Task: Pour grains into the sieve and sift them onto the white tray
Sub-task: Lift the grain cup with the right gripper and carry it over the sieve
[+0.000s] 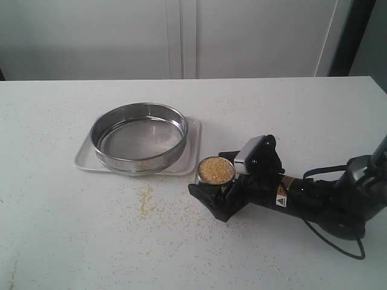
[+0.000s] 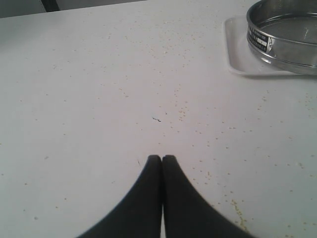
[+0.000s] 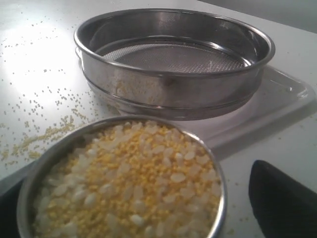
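Steel stands out in the exterior view: the sieve [image 1: 136, 158], a wide round ring with grey mesh, stands on the white tray [image 1: 83, 158], left of the middle of the pale counter [image 1: 72, 241]; its wall nearly fills the tray. Just beside the tray's near right corner stands a small steel cup [image 1: 216, 183], filled to the brim with the grains [image 1: 216, 169], golden-yellow; the right hand [image 1: 213, 176] lies low over the counter with its black fingers spread wide, one on each side of the cup; stray grains [image 1: 145, 202] are scattered on the counter in front of the tray.

In the left wrist view the left hand [image 2: 162, 159] hovers over bare counter with its two dark fingertips pressed together and nothing between them; the tray [image 2: 237, 59] and the sieve [image 2: 277, 49] lie well apart from it, at the edge of the picture; a few specks dot the surface.

In the right wrist view the cup [image 3: 218, 168] sits close to the lens, its grains [image 3: 129, 183] yellow mixed with whitish bits; one finger [image 3: 285, 198] stands clear of the rim, with counter showing between, so the cup is straddled, not squeezed; beyond it the sieve [image 3: 168, 84] rests on the tray [image 3: 277, 106], its outer wall dusted pale.
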`<action>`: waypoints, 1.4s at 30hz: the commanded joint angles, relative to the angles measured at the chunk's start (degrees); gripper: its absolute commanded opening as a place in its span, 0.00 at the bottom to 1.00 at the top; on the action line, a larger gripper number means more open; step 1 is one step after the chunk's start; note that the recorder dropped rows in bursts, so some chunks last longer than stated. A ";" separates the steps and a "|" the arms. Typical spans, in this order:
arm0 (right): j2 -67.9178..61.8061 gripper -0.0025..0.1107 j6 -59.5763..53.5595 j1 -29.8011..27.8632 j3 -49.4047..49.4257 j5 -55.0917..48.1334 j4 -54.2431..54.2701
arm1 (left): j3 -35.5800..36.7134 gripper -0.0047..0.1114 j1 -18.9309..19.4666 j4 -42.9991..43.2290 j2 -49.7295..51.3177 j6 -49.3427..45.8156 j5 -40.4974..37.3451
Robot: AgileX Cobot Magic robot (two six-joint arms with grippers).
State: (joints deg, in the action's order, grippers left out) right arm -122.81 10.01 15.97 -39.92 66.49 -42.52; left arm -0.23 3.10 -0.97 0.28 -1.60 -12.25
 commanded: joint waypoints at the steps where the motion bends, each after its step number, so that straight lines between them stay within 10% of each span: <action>1: -1.40 0.86 -0.50 -0.04 -1.15 0.93 0.14 | 0.23 0.04 0.16 -0.47 -0.28 0.08 0.16; 20: -4.17 0.84 0.22 -0.04 -4.17 1.65 0.02 | 0.23 0.04 0.16 -0.47 -0.28 0.08 0.16; 24: -4.17 0.67 0.22 -0.04 -4.17 1.30 -0.09 | 0.23 0.04 0.16 -0.47 -0.28 0.08 0.16; 31: -4.17 0.05 0.22 -0.04 -4.17 0.80 -3.84 | 0.23 0.04 0.16 -0.47 -0.28 0.08 0.16; 42: -2.84 0.02 4.53 -0.04 -4.06 2.10 -4.16 | 0.23 0.04 0.16 -0.47 -0.28 0.08 0.16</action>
State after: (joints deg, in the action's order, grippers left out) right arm -126.64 11.99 15.97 -44.12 67.69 -45.50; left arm -0.23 3.10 -0.97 0.28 -1.60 -12.25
